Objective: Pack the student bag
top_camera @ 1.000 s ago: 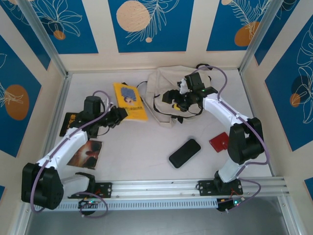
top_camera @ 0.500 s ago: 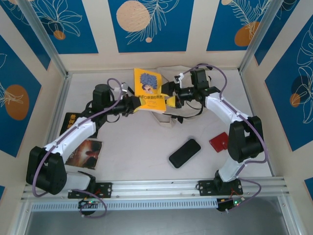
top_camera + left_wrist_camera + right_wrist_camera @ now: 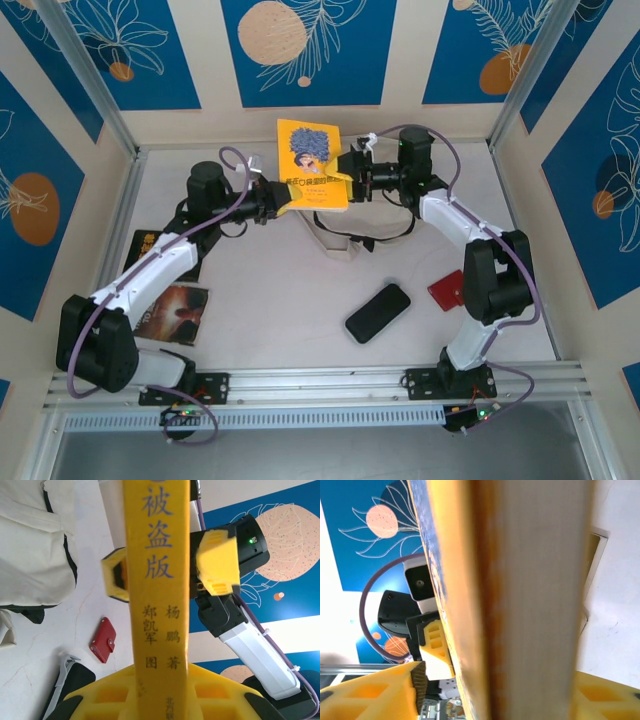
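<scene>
A yellow book stands upright in the air above the student bag, a cream fabric backpack with black trim lying at the back of the table. My left gripper is shut on the book's lower spine edge, and the spine runs up between its yellow fingers. My right gripper straddles the book's opposite edge from the right. It is open, with a small gap between one pad and the cover. In the left wrist view the bag lies to the left.
A black case and a red wallet lie on the table at front right. A dark book and a brown booklet lie at the left under my left arm. Walls close in at the back and both sides.
My left gripper has lifted the yellow book off the table and swung it up over the bag. My right gripper left the bag, rose to the book's edge and narrowed around it.
</scene>
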